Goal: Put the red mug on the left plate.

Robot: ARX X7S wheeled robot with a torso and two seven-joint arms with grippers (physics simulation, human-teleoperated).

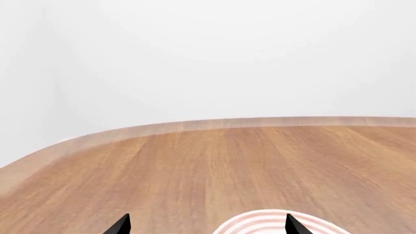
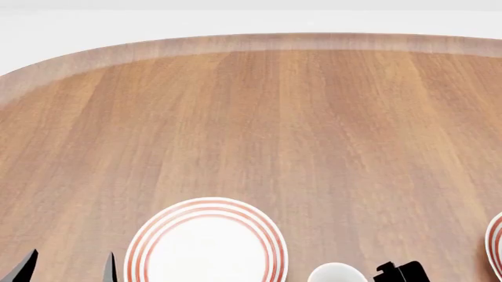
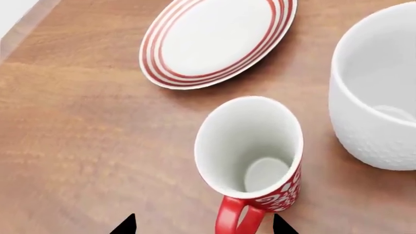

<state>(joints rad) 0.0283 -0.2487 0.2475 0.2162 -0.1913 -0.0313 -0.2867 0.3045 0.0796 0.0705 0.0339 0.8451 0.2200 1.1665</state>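
The red mug (image 3: 250,146) stands upright on the wooden table in the right wrist view, white inside, with its red handle (image 3: 235,218) pointing toward the gripper. My right gripper (image 3: 202,225) is open, and the handle lies between its fingertips, nearer one of them. The left plate (image 2: 206,244), white with red rings, lies at the front of the head view and also shows beyond the mug in the right wrist view (image 3: 217,39). My left gripper (image 2: 68,267) is open and empty just left of that plate, whose rim (image 1: 270,222) shows in the left wrist view. The red mug is out of the head view.
A larger plain white mug (image 3: 377,87) stands close beside the red mug; its rim shows in the head view (image 2: 337,274). A second ringed plate (image 2: 495,244) is cut off at the right edge. The table's rounded far edge (image 2: 235,42) runs across the back.
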